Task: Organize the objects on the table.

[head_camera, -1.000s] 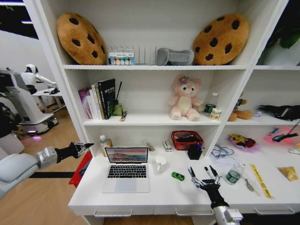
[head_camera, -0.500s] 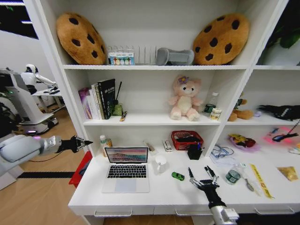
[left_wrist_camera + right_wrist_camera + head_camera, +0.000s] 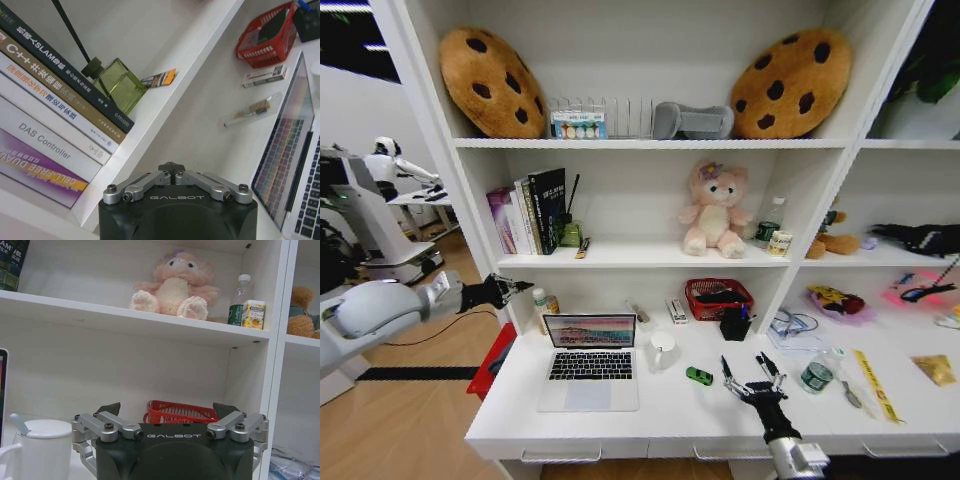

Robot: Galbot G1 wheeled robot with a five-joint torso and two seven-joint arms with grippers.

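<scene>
White rounded arm shells; black claw [image 3: 170, 412] housings marked GALBOT, silver screwed linkages.

**Camera arrangement**

Head view: high, looking forward and down over the long white desk [image 3: 670, 415] and shelving. Left wrist view: close beside the book shelf, facing the open silver laptop [image 3: 295, 165]. Right wrist view: low, level, facing the red wire basket [image 3: 182, 412], shared with both others.

The laptop [image 3: 295, 165] is cut off at the right edge of the left wrist view. In the head view, the pens [image 3: 732, 378] beneath the right pincer [image 3: 752, 376] are mostly hidden, and labels on the bottles [image 3: 544, 303] beside the left pincer [image 3: 516, 288] are too small to read.
</scene>
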